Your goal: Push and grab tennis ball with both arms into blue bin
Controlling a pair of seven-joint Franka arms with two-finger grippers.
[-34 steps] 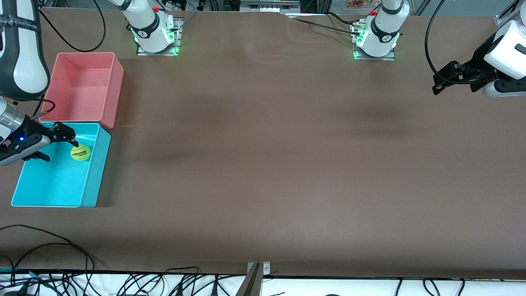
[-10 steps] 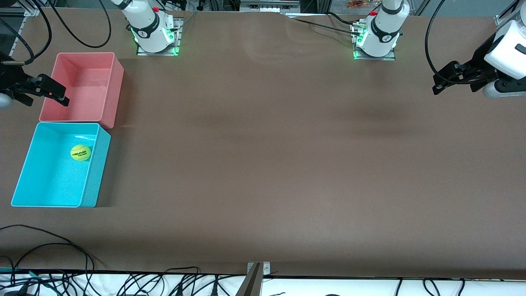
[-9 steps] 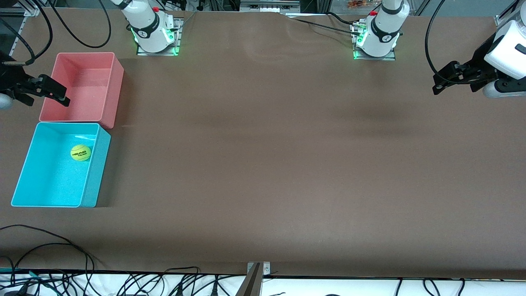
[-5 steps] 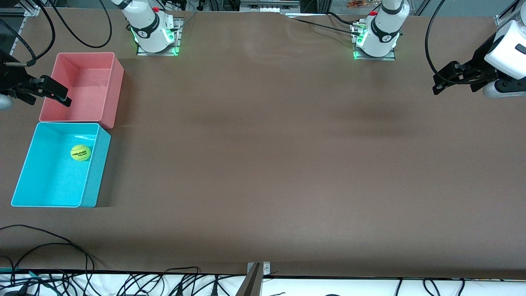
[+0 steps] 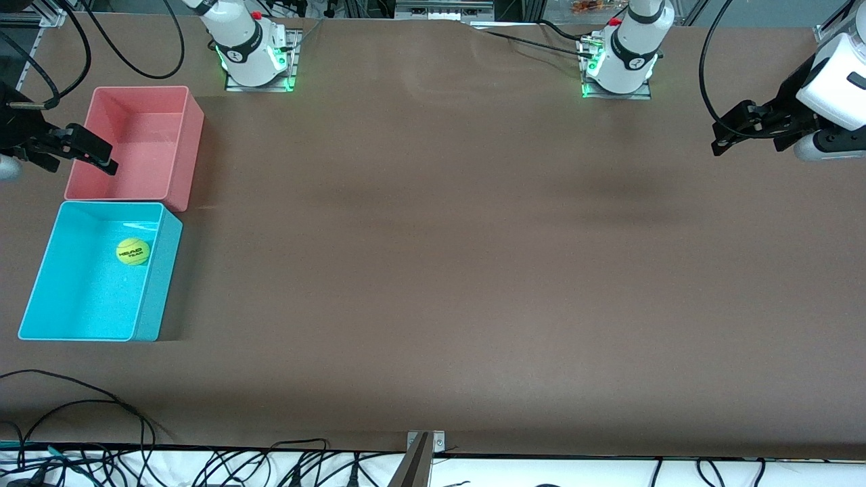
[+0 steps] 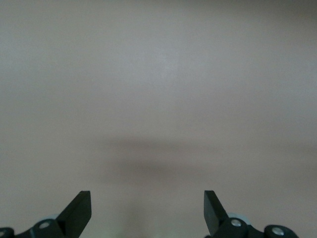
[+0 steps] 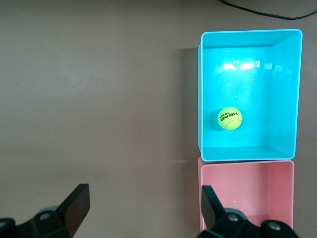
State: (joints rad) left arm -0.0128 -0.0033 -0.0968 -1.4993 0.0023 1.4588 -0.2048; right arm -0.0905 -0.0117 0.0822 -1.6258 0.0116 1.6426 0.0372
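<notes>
The ball (image 5: 132,251) already sits in the blue bin (image 5: 145,297) at the bench's right-arm end. Keep both grippers, right (image 5: 64,150) and left (image 5: 751,128), spread wide, empty, and clear of the bin.

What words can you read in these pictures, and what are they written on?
"HEAD TEAM" in black letters on the tennis ball, which lies in the blue bin. In the right wrist view the same print shows upside down on the ball.
The small round mark on each robot base is too small to read.
No words show on the pink bin or in the left wrist view.
</notes>
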